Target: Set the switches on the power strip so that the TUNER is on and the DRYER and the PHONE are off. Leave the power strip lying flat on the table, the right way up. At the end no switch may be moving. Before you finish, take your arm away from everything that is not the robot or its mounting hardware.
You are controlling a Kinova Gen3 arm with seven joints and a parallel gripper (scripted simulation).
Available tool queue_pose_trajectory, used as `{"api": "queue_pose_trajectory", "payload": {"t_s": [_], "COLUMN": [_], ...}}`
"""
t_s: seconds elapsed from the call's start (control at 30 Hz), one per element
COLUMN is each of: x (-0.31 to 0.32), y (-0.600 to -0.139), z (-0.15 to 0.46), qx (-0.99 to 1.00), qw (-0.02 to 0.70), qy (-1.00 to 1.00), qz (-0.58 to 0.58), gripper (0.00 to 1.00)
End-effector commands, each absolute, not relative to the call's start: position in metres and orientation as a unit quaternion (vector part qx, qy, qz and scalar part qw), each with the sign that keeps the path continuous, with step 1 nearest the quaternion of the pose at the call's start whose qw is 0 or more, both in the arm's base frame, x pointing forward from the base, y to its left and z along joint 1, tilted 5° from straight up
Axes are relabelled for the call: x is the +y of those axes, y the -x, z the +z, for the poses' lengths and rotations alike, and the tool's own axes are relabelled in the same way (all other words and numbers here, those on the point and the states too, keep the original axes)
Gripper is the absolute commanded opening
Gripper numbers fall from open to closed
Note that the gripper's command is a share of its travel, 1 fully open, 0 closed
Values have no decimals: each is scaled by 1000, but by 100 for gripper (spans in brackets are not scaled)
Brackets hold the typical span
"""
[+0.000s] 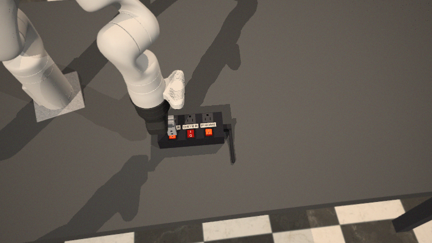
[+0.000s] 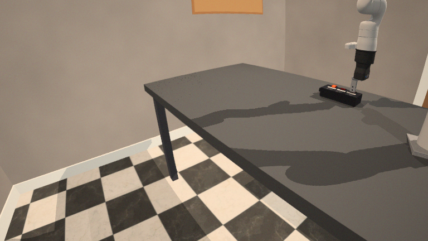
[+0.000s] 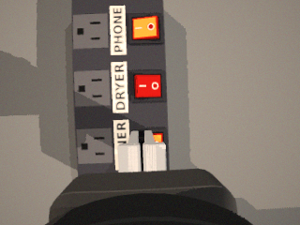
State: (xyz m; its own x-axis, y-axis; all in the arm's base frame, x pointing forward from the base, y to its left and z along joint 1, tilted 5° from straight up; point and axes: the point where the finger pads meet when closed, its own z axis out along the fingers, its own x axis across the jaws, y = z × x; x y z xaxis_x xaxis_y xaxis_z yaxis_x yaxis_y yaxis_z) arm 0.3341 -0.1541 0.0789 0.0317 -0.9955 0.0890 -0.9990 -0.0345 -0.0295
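Gripper (image 3: pixel 142 150) closed, hides TUNER label; top view shows switch (image 1: pixel 172 136) lit.

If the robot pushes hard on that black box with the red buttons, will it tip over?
Probably not: the power strip is low, wide and lying flat on the table. It might slide instead, since the shut hand presses near one end.
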Motion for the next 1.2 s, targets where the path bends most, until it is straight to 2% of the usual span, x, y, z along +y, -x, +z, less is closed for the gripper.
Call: {"api": "queue_pose_trajectory", "payload": {"t_s": [0.0, 0.67, 1.17], "x": [-155, -151, -151], "y": [-334, -333, -333], "z": [78, 115, 117], "qx": [-695, -695, -695], "qw": [22, 22, 22], "qy": [-718, -718, -718], "qz": [42, 42, 42], "gripper": [0, 0, 0]}}
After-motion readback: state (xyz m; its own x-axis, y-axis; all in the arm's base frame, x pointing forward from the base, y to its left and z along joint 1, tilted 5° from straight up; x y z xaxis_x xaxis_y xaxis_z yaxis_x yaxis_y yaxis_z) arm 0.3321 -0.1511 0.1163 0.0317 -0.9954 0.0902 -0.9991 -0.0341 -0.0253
